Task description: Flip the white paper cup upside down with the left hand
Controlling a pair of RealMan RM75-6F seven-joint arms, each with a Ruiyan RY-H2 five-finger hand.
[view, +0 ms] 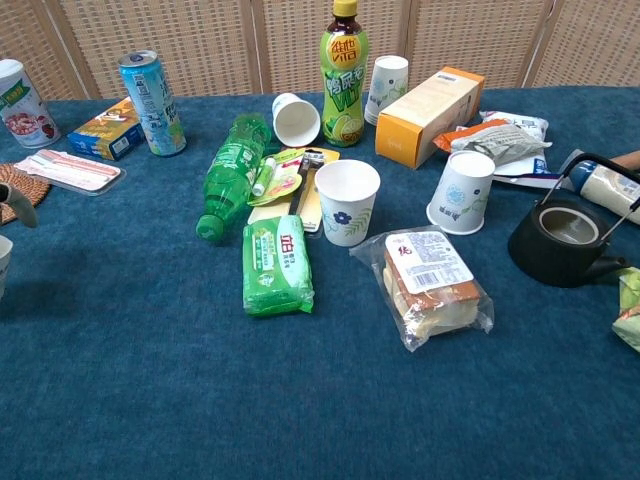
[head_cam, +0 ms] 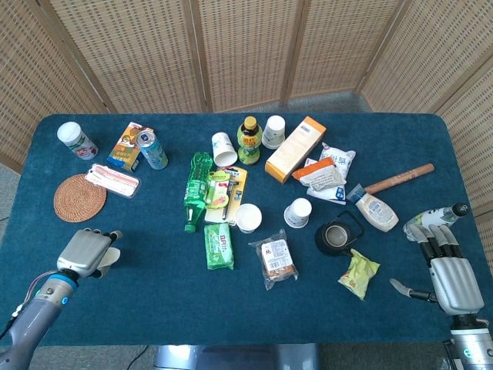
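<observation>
Your left hand (head_cam: 86, 251) fingers grasp the white paper cup (head_cam: 111, 258) above the blue-clothed desk (head_cam: 154, 301), seemingly mid-turn for the flip; right hand (head_cam: 451, 271) rests released, fingers apart.

Matt blue cloth covers the table (head_cam: 400, 146) (woven rattan coaster (head_cam: 79, 197), matt black teapot (view: 558, 240), wooden rolling pin (head_cam: 399, 179))
</observation>
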